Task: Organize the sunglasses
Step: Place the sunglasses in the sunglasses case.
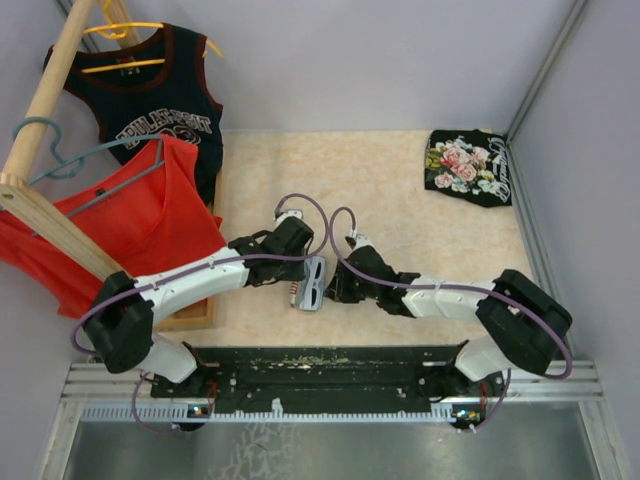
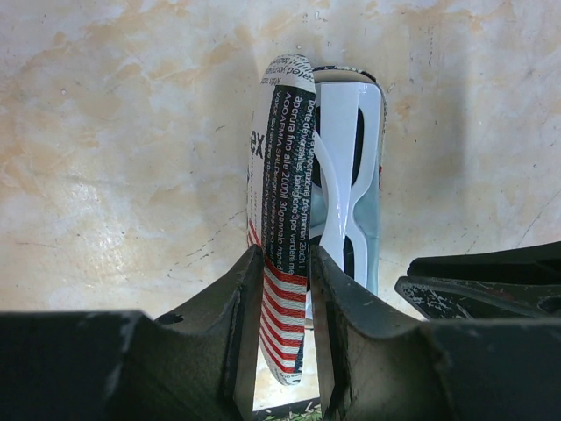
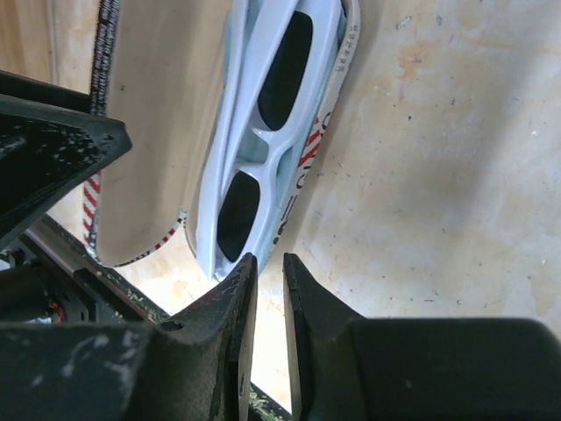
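The flag-print case (image 1: 306, 291) lies open on the table between my two grippers. The white sunglasses (image 2: 346, 167) with dark lenses lie folded in its lower half, on something light blue (image 2: 373, 219); they also show in the right wrist view (image 3: 263, 132). My left gripper (image 2: 285, 263) is shut on the raised case lid (image 2: 282, 158) and holds it upright on edge. My right gripper (image 3: 270, 263) is at the near end of the case, its jaws a narrow gap apart with nothing between them. One fingertip (image 3: 241, 267) is close to the end of the sunglasses.
A wooden rack (image 1: 50, 90) at the left holds a red shirt (image 1: 130, 220) and a black jersey (image 1: 160, 100) on hangers. A black floral garment (image 1: 468, 166) lies at the back right. A metal rail (image 1: 330, 365) runs along the near edge.
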You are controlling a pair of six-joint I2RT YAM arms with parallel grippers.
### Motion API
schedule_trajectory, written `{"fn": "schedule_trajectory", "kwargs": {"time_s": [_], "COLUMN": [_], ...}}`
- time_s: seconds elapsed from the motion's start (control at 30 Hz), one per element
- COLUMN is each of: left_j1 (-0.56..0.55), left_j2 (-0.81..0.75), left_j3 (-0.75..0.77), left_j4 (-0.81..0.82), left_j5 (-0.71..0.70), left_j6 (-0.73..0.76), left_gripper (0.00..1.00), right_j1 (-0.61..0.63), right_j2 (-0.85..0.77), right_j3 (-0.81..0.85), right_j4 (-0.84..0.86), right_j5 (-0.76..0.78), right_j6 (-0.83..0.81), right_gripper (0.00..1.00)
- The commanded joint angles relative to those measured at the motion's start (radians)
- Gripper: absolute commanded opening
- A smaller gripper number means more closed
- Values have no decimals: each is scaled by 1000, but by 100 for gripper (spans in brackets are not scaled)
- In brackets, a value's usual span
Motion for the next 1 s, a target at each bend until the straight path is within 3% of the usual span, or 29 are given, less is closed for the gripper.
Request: {"fn": "schedule_trajectory", "kwargs": {"time_s": [0.0,0.2,0.97], "left_j1": [-4,-4,-4], "left_j2": [-29,-32,-31], "left_j3": [24,23,22], "left_j4": [-10,-10,-12], "left_j5": [-12,-15,-16], "left_j6": [0,-1,-3], "left_gripper": [34,34,34], "right_j1": [10,11,10], "right_j2": [29,64,80], "right_j3": [12,31,50], "right_j4": [17,4,98], "right_j5": [24,29,-48], "right_j6": [15,2,5], "right_gripper": [17,3,2]}}
